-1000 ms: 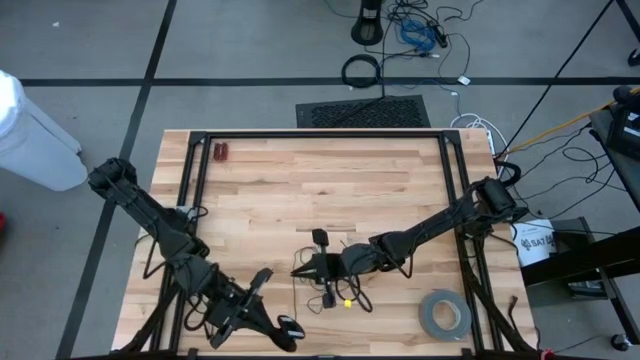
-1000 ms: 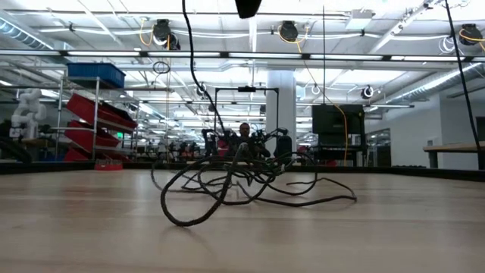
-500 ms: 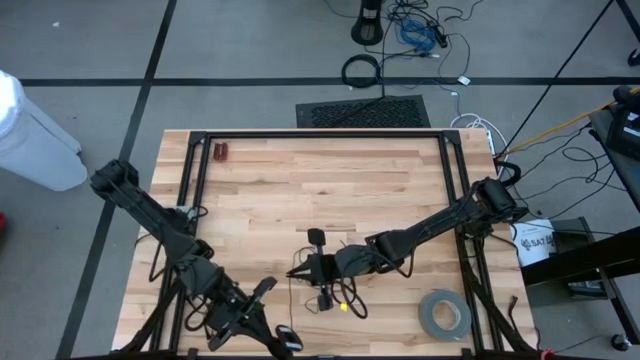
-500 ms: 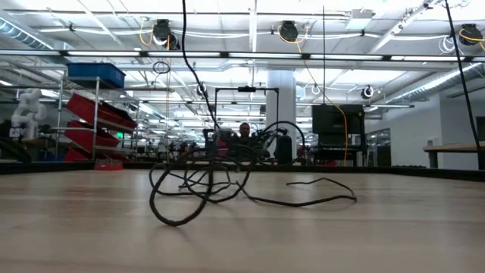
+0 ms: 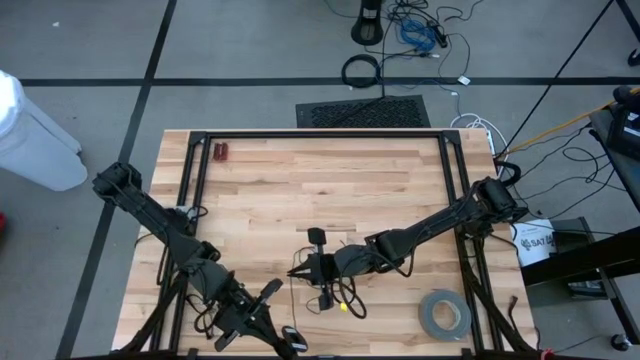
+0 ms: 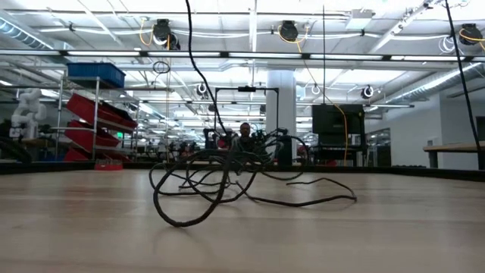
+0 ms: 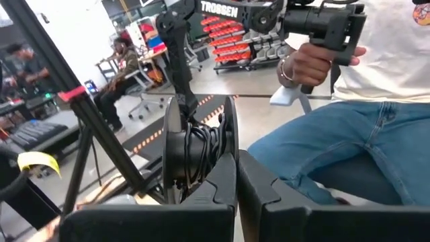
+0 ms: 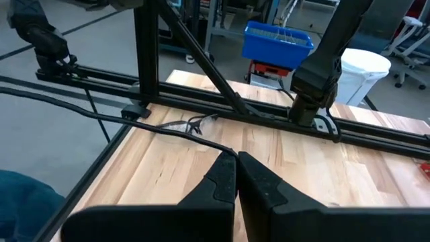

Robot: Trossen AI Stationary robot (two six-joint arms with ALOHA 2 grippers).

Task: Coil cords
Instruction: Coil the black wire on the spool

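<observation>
The thin black cord (image 5: pixel 335 290) lies in loose wiry loops at the middle of the table, near its front. It also shows in the low view (image 6: pixel 204 186), with some strands raised off the wood. My right gripper (image 5: pixel 302 270) reaches in from the table's right and is shut on a strand of it (image 8: pixel 235 158). My left gripper (image 5: pixel 288 342) is shut on the rim of a black spool at the table's near edge, left of the cord and apart from it. It points out into the room (image 7: pixel 236 171). My right gripper pinches one strand of the cord (image 8: pixel 226 152) between its two fingers, at their free ends. The fingers are well above the table, slanting down from the table's right. The strand runs away from the fingertips above the wood, while the other loops (image 6: pixel 182 216) rest on the table.
A grey tape roll (image 5: pixel 445 315) lies at the near right corner. A small red thing (image 5: pixel 221 152) lies at the far left. Black frame rails (image 5: pixel 320 134) run along the table's far, left and right sides. A seated person (image 7: pixel 349 134) is beyond the near edge.
My right gripper has stayed almost in place, still holding the strand. The raised tangle is about as high as before and its loops have shifted only slightly. My left gripper has moved slightly toward the near edge.
</observation>
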